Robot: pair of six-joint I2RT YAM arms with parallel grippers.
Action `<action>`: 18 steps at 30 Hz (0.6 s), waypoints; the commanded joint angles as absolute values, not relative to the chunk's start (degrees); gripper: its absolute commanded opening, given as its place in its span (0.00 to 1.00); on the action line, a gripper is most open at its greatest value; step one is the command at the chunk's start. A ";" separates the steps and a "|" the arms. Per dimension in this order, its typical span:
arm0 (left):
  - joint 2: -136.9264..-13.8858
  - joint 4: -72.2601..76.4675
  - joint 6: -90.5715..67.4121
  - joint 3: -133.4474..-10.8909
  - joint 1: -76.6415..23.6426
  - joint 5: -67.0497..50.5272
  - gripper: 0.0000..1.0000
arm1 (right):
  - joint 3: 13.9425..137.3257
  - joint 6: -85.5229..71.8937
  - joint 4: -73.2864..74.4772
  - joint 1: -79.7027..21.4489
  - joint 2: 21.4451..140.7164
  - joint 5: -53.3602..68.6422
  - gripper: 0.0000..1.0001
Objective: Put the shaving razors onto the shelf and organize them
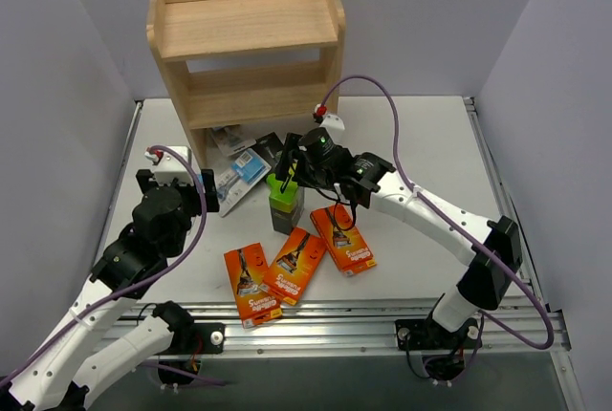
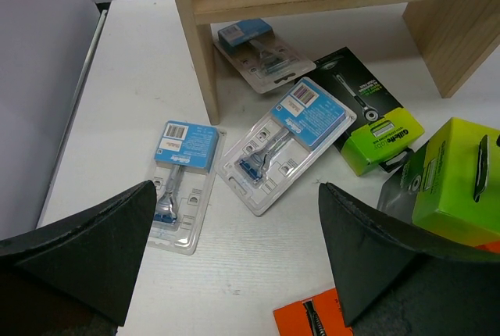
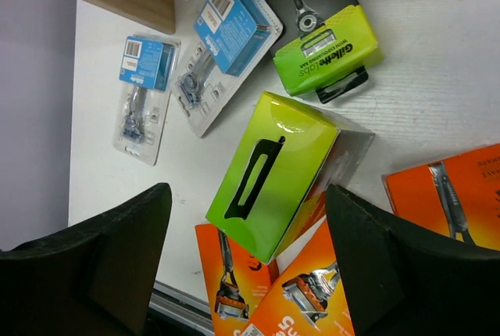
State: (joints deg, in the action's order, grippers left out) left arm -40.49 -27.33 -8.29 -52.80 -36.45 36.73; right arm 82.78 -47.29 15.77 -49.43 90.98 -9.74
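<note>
- Three orange razor boxes [image 1: 295, 266] are laid flat, lower centre.
- Left gripper [image 2: 236, 191] is held spread, empty, near blister packs [image 2: 283, 137].
- Right gripper [image 3: 248, 191] is seen released above upright lime-green box [image 1: 284, 199].
- Wooden shelf [image 1: 247, 24] is seen top centre.

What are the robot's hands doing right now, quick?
Left hand: open, holding nothing.
Right hand: open, over the green box, not gripping it.

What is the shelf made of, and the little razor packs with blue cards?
The shelf looks like pale, unpainted wood; grain lines show. The small razor packs look like clear, shiny plastic over blue card, probably paper; razors show through.
</note>
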 commanded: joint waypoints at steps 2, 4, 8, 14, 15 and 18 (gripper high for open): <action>-39.11 -27.16 -8.26 -54.49 -36.74 36.74 0.94 | 88.33 -46.32 26.00 -49.22 92.28 -14.32 0.78; -38.59 -27.16 -8.26 -54.40 -36.74 37.26 0.94 | 88.86 -46.58 27.15 -49.31 93.51 -14.76 0.81; -37.79 -26.90 -8.26 -54.14 -36.74 37.97 0.94 | 89.73 -47.11 29.17 -49.74 96.15 -14.68 0.89; -37.09 -26.72 -8.00 -53.97 -36.83 38.23 0.94 | 90.97 -47.81 29.01 -50.54 100.19 -14.50 0.95; -37.00 -26.63 -8.00 -53.96 -36.83 38.15 0.94 | 91.49 -47.99 28.92 -50.80 100.63 -14.50 0.96; -36.91 -26.63 -7.91 -53.96 -36.91 37.97 0.94 | 92.20 -48.34 28.74 -51.15 101.86 -14.68 0.97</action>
State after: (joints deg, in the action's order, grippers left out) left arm -37.34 -27.66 -8.29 -52.80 -36.49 37.28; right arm 90.39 -47.94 25.67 -50.41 100.97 -12.84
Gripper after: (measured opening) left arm 0.940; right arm 0.968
